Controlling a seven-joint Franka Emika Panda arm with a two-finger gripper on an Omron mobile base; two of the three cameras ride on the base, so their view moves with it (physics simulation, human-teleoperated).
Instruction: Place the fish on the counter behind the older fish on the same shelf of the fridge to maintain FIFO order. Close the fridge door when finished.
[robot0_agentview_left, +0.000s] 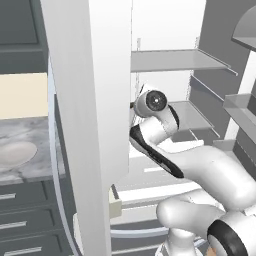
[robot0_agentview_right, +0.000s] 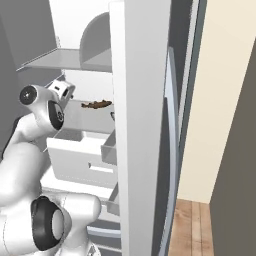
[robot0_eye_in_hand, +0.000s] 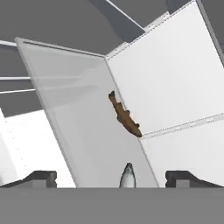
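Observation:
A brown-orange fish (robot0_eye_in_hand: 124, 116) lies on a fridge shelf (robot0_eye_in_hand: 83, 113) close to the white back wall; in the right base view this fish (robot0_agentview_right: 97, 104) rests on the middle shelf. A second, greyer fish (robot0_eye_in_hand: 127, 176) lies nearer, low in the hand view, between my fingertips but not touched by them. My gripper (robot0_eye_in_hand: 111, 178) is open, its tips spread wide and holding nothing. The fridge door (robot0_agentview_left: 90, 100) stands open and hides my hand in the left base view. The marble counter (robot0_agentview_left: 30, 132) is at the left.
An oval sink basin is set into the counter above dark drawers (robot0_agentview_left: 20, 220). The other open fridge door (robot0_agentview_right: 142, 125) stands edge-on at my right. White bins (robot0_agentview_right: 80, 155) sit under the shelf. Door racks (robot0_agentview_left: 240, 107) are at the right.

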